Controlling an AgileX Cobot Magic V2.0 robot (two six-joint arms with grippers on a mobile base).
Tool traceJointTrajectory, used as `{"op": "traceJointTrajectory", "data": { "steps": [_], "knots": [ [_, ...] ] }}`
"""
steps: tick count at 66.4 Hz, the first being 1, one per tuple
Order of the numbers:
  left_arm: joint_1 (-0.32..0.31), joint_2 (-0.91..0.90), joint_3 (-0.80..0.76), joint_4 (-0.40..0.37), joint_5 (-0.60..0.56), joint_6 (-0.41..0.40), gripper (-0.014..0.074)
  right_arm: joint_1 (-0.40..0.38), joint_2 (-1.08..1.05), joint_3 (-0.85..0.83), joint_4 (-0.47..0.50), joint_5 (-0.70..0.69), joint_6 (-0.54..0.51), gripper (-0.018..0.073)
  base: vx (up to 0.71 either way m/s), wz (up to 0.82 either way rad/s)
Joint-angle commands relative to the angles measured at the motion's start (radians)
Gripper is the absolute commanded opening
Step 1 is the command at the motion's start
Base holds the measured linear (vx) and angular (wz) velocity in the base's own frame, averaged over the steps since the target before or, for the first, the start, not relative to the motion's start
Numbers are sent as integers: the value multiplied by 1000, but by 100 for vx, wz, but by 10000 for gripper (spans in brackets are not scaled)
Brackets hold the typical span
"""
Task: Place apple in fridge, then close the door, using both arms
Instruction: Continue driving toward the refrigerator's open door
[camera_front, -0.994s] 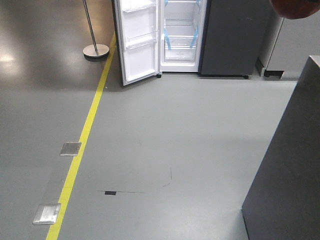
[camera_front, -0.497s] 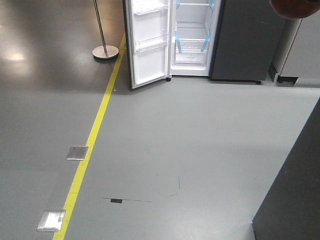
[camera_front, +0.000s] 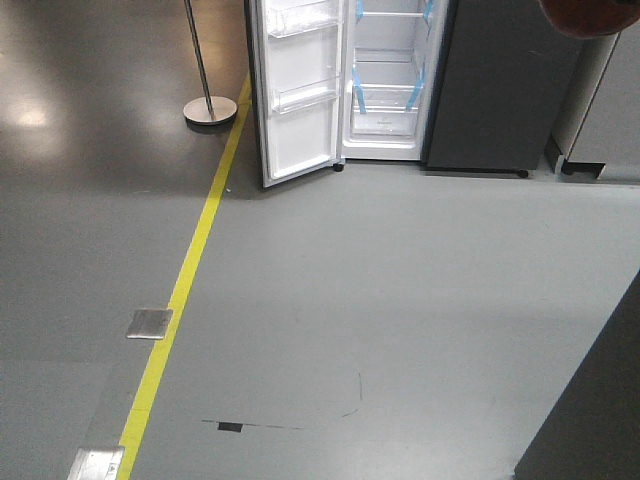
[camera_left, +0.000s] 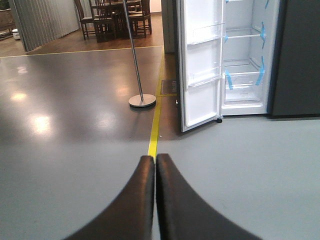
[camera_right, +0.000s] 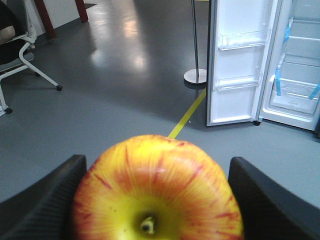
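Two wrist views show what the front one barely does: your right fingers (camera_right: 45, 205) clamp the apple (camera_right: 157, 192), low centre; your left fingers (camera_left: 145, 200) are pressed together, empty. Open floor (camera_front: 400, 280) runs to the fridge (camera_front: 385, 90), top centre, its door (camera_front: 300, 100) standing wide open, a pole stand (camera_front: 209, 110) just left.

One apple (camera_right: 157, 192). One fridge (camera_front: 390, 80), with one door (camera_front: 300, 140) open and two clear bins (camera_front: 305, 97) on it. At least four blue tape strips (camera_front: 356, 95) inside. One pole stand (camera_front: 210, 108). One yellow floor line (camera_front: 190, 270). Two metal floor plates (camera_front: 149, 323), both left of the line. One office chair (camera_right: 17, 60).
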Motion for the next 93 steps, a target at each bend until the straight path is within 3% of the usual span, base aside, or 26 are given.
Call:
{"op": "traceJointTrajectory", "data": {
  "steps": [1, 93],
  "knots": [
    [1, -15, 15, -9, -77, -2, -8, 1, -26, -33, 32, -70, -7, 141, 16, -3],
    [1, -15, 15, -9, -77, -2, -8, 1, -26, -33, 32, -70, -7, 141, 14, 4]
  ]
}}
